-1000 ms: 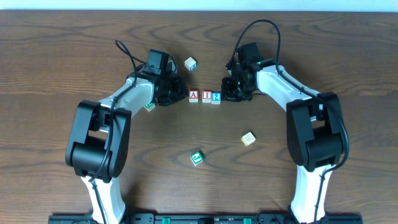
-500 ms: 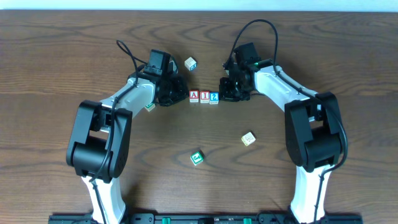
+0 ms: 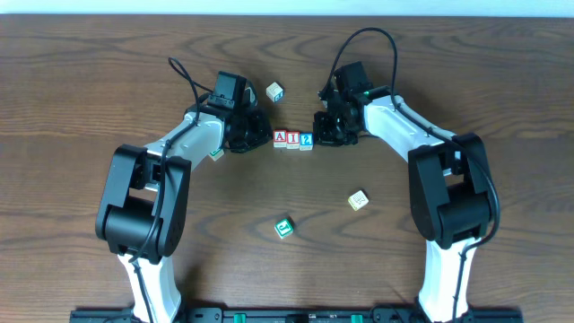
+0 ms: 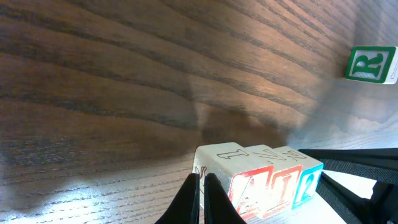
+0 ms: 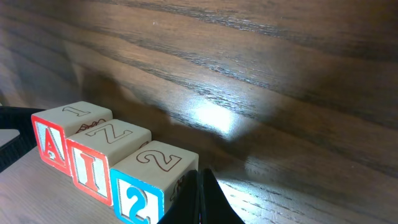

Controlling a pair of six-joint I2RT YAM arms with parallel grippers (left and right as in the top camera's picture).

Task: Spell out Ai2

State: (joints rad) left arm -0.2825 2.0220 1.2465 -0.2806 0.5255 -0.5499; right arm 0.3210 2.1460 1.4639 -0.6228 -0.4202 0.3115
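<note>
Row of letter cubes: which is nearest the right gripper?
The blue-edged wooden cube marked 2; the red A cube and red I cube lie beyond it.

Dark brown wood-grain counter fills nearly whole overhead view. Pale bluish-white strip beyond counter's far edge; wall or floor, cannot tell. Bright glare patch on counter surface in right wrist view, soft shadows beside it.
</note>
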